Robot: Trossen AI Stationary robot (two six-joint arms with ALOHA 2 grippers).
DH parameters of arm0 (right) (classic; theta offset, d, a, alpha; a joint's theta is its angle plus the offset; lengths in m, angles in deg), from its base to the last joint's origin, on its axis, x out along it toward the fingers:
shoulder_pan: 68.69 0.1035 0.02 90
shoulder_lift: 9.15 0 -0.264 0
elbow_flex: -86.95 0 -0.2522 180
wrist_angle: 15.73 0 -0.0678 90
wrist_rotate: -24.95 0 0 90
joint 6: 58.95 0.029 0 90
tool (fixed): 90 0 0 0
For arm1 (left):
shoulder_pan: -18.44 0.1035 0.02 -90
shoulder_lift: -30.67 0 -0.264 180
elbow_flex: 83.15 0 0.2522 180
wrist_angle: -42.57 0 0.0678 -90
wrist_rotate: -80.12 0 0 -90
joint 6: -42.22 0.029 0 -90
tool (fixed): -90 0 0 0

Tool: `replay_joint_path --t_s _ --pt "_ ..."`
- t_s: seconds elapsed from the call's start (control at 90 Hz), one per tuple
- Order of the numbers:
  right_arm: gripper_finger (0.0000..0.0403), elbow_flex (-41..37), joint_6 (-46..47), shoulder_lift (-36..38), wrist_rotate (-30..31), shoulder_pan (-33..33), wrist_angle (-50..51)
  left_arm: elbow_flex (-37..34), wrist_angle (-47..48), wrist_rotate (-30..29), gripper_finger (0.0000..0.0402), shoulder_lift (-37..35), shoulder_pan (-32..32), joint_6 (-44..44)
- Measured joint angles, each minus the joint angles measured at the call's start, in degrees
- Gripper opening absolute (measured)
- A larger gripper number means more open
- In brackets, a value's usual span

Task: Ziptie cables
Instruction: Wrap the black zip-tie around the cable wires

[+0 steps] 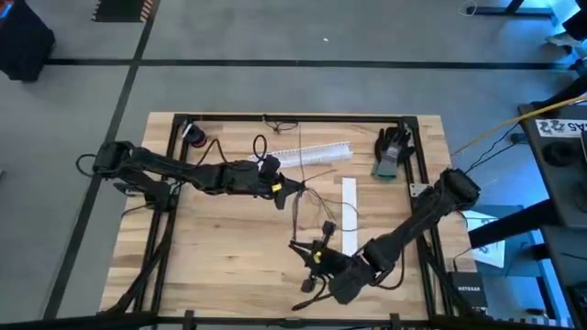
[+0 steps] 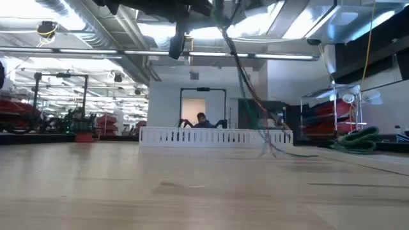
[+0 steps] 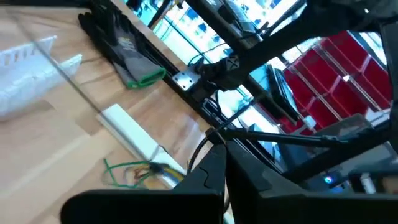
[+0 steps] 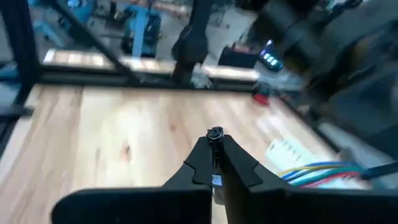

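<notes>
Pale wooden planks make up the counter (image 1: 220,238), which is framed by black rails and sits on a grey floor; in the low view a bright workshop with red racks stretches behind it, and a person (image 2: 202,119) sits far off at the back. Seen from above, the left gripper (image 1: 295,188) hangs near the middle of the counter, its arm reaching in from 9 o'clock, and its fingers (image 3: 208,171) are pressed together on a thin dark strand. The cables (image 1: 316,209), thin greenish, yellowish and dark wires, trail from that gripper toward 5 o'clock, down to the right gripper (image 1: 301,247), which comes in from 3 o'clock. The right gripper's fingers (image 4: 202,158) are closed too, pinching a small dark piece at their tips; it is probably the head of a zip tie, though the view is too poor to be sure. In the low view the wires hang down from above as a slack bundle and meet the counter near its far edge. A flat white strip (image 1: 349,215) lies at 3 o'clock from the wires, a white slotted rail (image 1: 312,153) lies toward 12 o'clock, and a grey and green glove (image 1: 392,151) rests near the 1 o'clock corner.
</notes>
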Motion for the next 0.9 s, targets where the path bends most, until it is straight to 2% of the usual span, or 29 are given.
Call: replay_joint_path --t_s 0.122,0.167,0.267,0.378,0.489,0.622,0.778,0.844,0.9 --pt "0.0017 0.1 5.4 -0.8 -2.4 -1.8 0.9 0.0 0.1 0.0 0.0000 0.0 -0.1 0.6" --pt "0.0029 0.0 8.4 -0.9 -5.4 -2.8 2.7 0.0 0.1 0.0 0.0000 0.0 -0.1 0.6" --pt "0.0074 0.0 14.5 -0.8 -13.3 -4.8 6.2 0.0 0.0 0.0 0.0000 0.0 -0.1 0.8" --pt "0.0134 -0.1 16.5 1.9 -23.0 -6.0 10.5 0.0 -0.1 -0.1 0.0000 0.0 -0.1 0.8" --pt "0.0180 0.0 16.8 7.5 -27.3 -6.3 15.5 0.0 -0.3 0.8 0.0000 0.0 -0.2 2.3" --pt "0.0203 0.0 15.4 15.3 -25.6 -6.3 25.5 0.0 -0.3 1.4 0.0000 0.0 -0.4 2.7" --pt "0.0201 0.0 12.8 22.1 -14.0 -6.6 40.6 0.0 -0.5 3.6 0.0000 0.0 -0.5 1.4" --pt "0.0196 -0.4 9.9 23.9 -11.0 -8.0 41.8 0.0 -1.3 4.2 0.0000 0.0 -0.7 0.7" --pt "0.0191 -1.5 5.8 25.4 -11.2 -9.7 40.3 0.0 -2.6 4.4 0.0000 0.0 -1.1 0.1"
